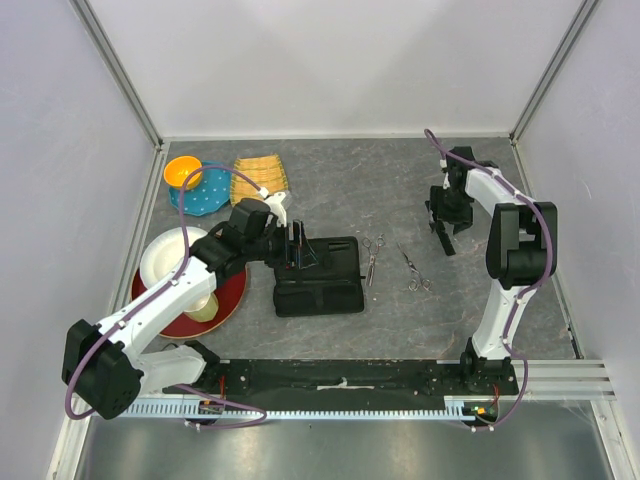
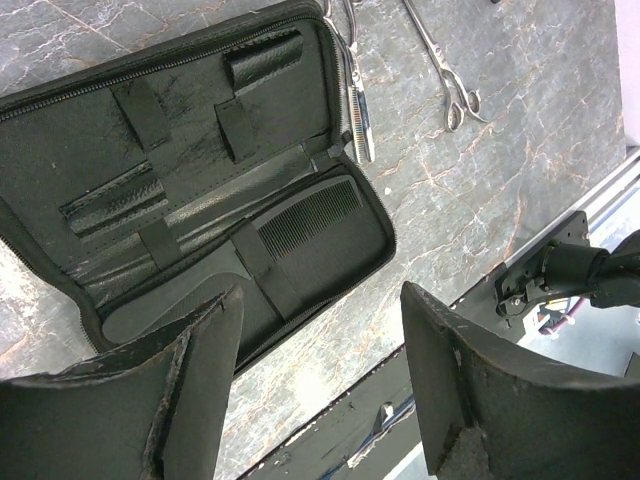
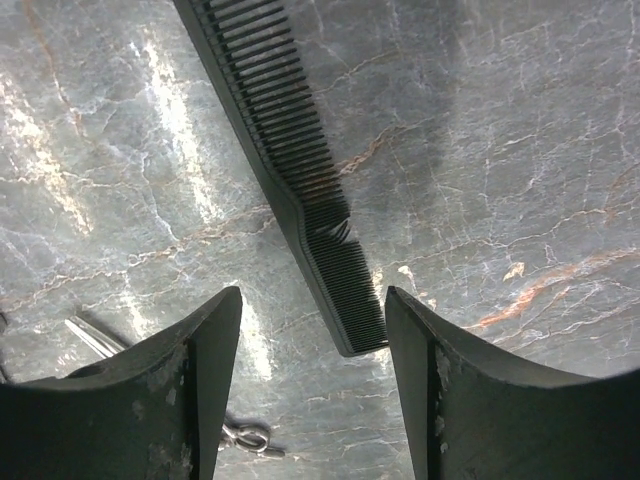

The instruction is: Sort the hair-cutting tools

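- Two silver scissors (image 1: 371,258) lie apart on the grey marbled table (image 1: 400,190), just right of the open black case (image 1: 335,290); the second pair (image 1: 415,270) lies farther right.
- One narrow black comb (image 3: 300,170) lies flat on the table, its end below the right gripper (image 3: 313,297), whose spread fingers touch nothing.
- Left gripper (image 2: 322,300) hangs over the case, fingers wide apart, holding nothing.
- One broader comb (image 2: 310,220) sits under a strap inside the case.
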### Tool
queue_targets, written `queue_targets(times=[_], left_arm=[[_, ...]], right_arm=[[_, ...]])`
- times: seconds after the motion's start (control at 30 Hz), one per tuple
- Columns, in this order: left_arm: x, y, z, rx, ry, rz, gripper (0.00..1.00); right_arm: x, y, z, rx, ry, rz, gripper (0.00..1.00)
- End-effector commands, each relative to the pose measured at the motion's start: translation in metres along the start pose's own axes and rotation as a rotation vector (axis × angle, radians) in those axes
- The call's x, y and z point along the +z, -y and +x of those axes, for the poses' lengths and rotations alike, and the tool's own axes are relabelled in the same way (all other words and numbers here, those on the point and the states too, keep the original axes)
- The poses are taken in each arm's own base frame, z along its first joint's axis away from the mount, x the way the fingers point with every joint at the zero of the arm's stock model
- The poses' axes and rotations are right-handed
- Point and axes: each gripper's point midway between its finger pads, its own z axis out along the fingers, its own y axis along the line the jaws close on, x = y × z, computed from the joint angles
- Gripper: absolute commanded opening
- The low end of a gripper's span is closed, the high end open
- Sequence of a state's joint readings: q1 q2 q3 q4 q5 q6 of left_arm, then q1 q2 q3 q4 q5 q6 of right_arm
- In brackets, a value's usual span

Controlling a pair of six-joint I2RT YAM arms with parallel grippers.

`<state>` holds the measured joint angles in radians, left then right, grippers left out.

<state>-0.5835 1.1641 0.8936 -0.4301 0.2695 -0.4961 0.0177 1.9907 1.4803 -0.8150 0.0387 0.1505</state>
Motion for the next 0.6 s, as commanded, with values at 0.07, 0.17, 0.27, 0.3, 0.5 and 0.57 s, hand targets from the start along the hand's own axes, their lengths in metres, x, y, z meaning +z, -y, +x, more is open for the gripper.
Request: queue_targets(times=[0.07, 0.17, 0.27, 0.3, 0.5, 0.57], left_arm=[[-0.003, 0.010, -0.009, 0.006, 0.040, 0.053, 0.71], [-0.002, 0.010, -0.009, 0.004, 0.040, 0.054, 0.71], [-0.002, 0.010, -0.007, 0.005, 0.034, 0.056, 0.71], [-0.002, 0.010, -0.008, 0.005, 0.035, 0.057, 0.71], [-0.002, 0.010, -0.007, 0.003, 0.034, 0.055, 0.71], [-0.002, 0.010, -0.007, 0.004, 0.035, 0.057, 0.71]], right_arm=[[-0.002, -0.003, 0.005, -0.063, -0.042, -0.018, 0.69], [0.005, -0.002, 0.009, -0.067, -0.061, -0.010, 0.70], [0.010, -0.003, 0.013, -0.067, -0.083, -0.022, 0.68], [0.012, -0.004, 0.015, -0.065, -0.089, -0.023, 0.68], [0.024, 0.000, 0.023, -0.055, -0.118, 0.006, 0.62], [0.027, -0.001, 0.029, -0.054, -0.128, -0.002, 0.59]])
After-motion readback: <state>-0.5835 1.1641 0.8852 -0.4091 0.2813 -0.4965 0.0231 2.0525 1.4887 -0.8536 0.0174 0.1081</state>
